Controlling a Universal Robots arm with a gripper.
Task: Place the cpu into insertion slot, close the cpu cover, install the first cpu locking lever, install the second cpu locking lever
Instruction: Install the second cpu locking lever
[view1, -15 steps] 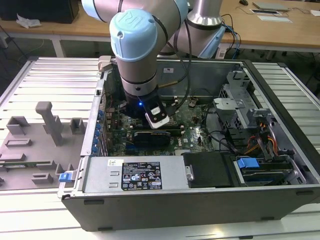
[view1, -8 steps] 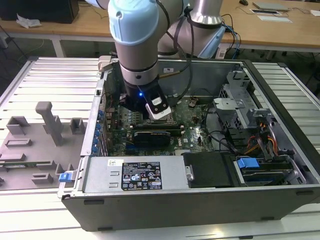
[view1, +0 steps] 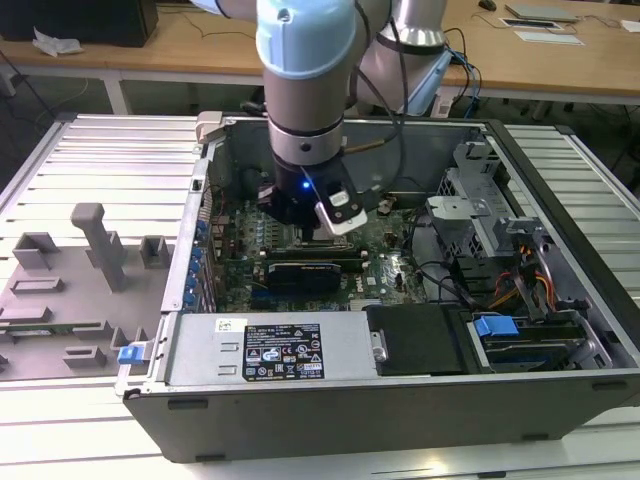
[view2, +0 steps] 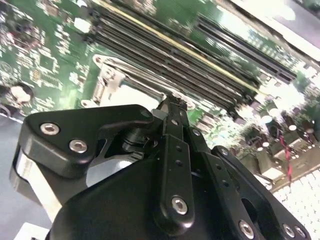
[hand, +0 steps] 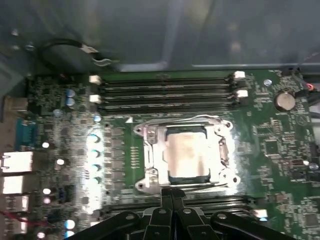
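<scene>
In the first wrist view the cpu (hand: 186, 152) lies flat in the insertion slot (hand: 222, 172) on the green board. The cpu cover (hand: 151, 150) lies down around it as a silvery frame. A thin wire lever (hand: 197, 118) runs along the slot's far edge, another lever (hand: 205, 186) along the near edge. My gripper (hand: 172, 192) is shut, its two black fingers pressed together, the tips at the middle of the slot's near edge by that lever. In the second wrist view the gripper (view2: 172, 98) tips meet the slot's rim (view2: 107, 80). In the exterior view the gripper (view1: 312, 232) reaches down inside the case.
Long black memory slots (hand: 167, 92) run on both sides of the socket. A round coin battery (hand: 285, 100) sits on the board. The open computer case (view1: 400, 400) has a drive cage (view1: 470, 215) and cables at the exterior view's right; grey fixtures (view1: 95, 245) stand at its left.
</scene>
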